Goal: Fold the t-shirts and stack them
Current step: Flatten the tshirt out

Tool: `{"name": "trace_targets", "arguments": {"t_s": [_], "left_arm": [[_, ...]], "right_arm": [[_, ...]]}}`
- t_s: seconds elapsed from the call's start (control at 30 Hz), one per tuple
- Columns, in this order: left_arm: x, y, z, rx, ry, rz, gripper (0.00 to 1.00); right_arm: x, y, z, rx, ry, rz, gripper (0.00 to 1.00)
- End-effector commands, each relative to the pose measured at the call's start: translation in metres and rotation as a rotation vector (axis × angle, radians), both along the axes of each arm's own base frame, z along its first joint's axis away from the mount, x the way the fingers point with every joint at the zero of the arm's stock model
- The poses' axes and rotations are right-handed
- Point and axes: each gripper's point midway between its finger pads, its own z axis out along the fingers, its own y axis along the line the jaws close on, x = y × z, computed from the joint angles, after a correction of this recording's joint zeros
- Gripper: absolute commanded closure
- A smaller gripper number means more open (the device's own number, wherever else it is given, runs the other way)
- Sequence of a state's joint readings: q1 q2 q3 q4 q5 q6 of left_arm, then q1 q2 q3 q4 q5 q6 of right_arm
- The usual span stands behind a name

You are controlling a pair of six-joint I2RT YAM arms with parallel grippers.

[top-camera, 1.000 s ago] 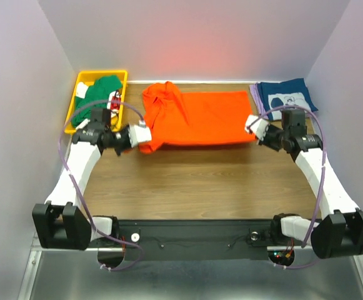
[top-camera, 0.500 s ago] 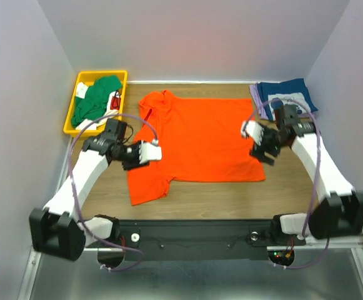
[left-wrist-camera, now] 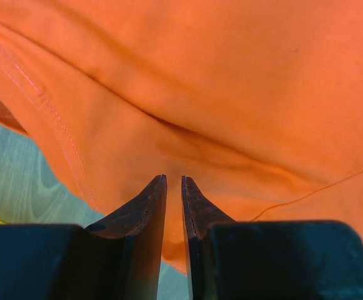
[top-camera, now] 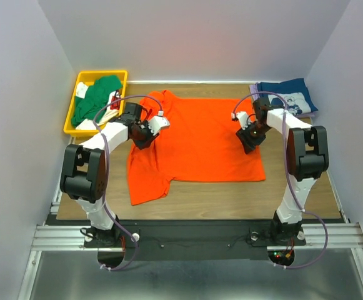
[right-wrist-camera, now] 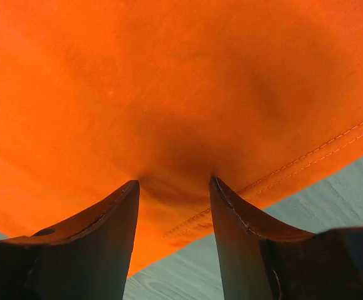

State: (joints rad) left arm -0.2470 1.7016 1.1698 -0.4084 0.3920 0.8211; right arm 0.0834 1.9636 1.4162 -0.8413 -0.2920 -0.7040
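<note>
The bright orange t-shirt (top-camera: pixel 200 137) lies spread flat on the wooden table, collar to the left. My left gripper (top-camera: pixel 151 128) rests on its left part near the sleeve. In the left wrist view, only a slim gap shows between the fingers of the left gripper (left-wrist-camera: pixel 174 178), their tips pressing on the orange cloth (left-wrist-camera: pixel 231 75). My right gripper (top-camera: pixel 247 136) sits at the shirt's right hem. In the right wrist view the right gripper (right-wrist-camera: pixel 174 181) stands open, tips on the orange cloth (right-wrist-camera: pixel 169 75) by the stitched hem. A folded navy t-shirt (top-camera: pixel 287 100) lies on a lavender one (top-camera: pixel 254 92).
A yellow bin (top-camera: pixel 100 72) at the back left holds a green t-shirt (top-camera: pixel 97 97) and other cloth. The navy stack occupies the back right corner. Bare wood (top-camera: pixel 231 194) runs along the front of the table. Grey walls close in both sides.
A second ago both grippers held the bunched orange shirt at its ends. They let it go and it now lies flat. Both grippers have moved onto its left and right edges, jaws wider than before.
</note>
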Motion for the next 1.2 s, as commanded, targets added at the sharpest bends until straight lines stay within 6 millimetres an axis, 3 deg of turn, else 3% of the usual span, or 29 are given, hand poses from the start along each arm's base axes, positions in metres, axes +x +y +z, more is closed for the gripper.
{"name": "trace_targets", "arguments": {"t_s": [0.0, 0.13, 0.27, 0.4, 0.53, 0.6, 0.63, 0.7, 0.73, 0.83, 0.87, 0.93, 0.97, 1.07, 1.13, 1.17], "left_arm": [[-0.011, 0.020, -0.017, 0.101, 0.012, 0.011, 0.73], [-0.041, 0.033, -0.039, 0.174, 0.077, -0.027, 0.74], [-0.074, 0.039, -0.049, 0.213, 0.136, -0.077, 0.74], [-0.114, 0.046, -0.049, 0.244, 0.207, -0.162, 0.74], [-0.151, 0.041, -0.034, 0.201, 0.276, -0.311, 0.75], [-0.149, 0.031, -0.012, 0.141, 0.261, -0.344, 0.75], [-0.130, 0.023, 0.009, 0.108, 0.204, -0.342, 0.75], [-0.110, 0.007, 0.031, 0.001, 0.190, -0.305, 0.74], [-0.075, 0.003, 0.052, -0.046, 0.133, -0.252, 0.73], [-0.013, -0.009, 0.088, -0.198, 0.061, -0.086, 0.70], [0.028, -0.011, 0.106, -0.242, -0.023, -0.035, 0.69], [0.067, -0.016, 0.133, -0.308, -0.086, 0.076, 0.67], [0.090, -0.018, 0.129, -0.321, -0.115, 0.104, 0.64], [0.130, -0.026, 0.131, -0.390, -0.128, 0.191, 0.60], [0.157, -0.026, 0.132, -0.416, -0.170, 0.248, 0.58], [0.168, -0.028, 0.140, -0.429, -0.197, 0.254, 0.58]], "right_arm": [[-0.008, -0.012, -0.018, -0.096, 0.038, -0.052, 0.45], [-0.039, -0.025, -0.042, -0.172, 0.133, -0.030, 0.45], [-0.068, -0.037, -0.047, -0.235, 0.203, 0.027, 0.47], [-0.103, -0.048, -0.036, -0.268, 0.267, 0.122, 0.50], [-0.131, -0.045, -0.006, -0.211, 0.325, 0.241, 0.51], [-0.120, -0.035, 0.010, -0.153, 0.272, 0.249, 0.52], [-0.096, -0.032, 0.024, -0.133, 0.198, 0.221, 0.50], [-0.068, -0.020, 0.036, -0.055, 0.147, 0.165, 0.49], [-0.039, -0.016, 0.052, -0.029, 0.077, 0.108, 0.48], [0.006, -0.010, 0.046, 0.025, 0.056, 0.000, 0.47], [0.034, -0.009, 0.060, 0.043, -0.009, -0.061, 0.47], [0.071, -0.010, 0.058, 0.055, -0.066, -0.121, 0.47], [0.080, -0.011, 0.056, 0.050, -0.069, -0.166, 0.47], [0.111, -0.013, 0.039, 0.036, -0.099, -0.219, 0.46], [0.133, -0.021, 0.041, 0.005, -0.154, -0.276, 0.46], [0.141, -0.025, 0.031, -0.007, -0.159, -0.290, 0.46]]}}
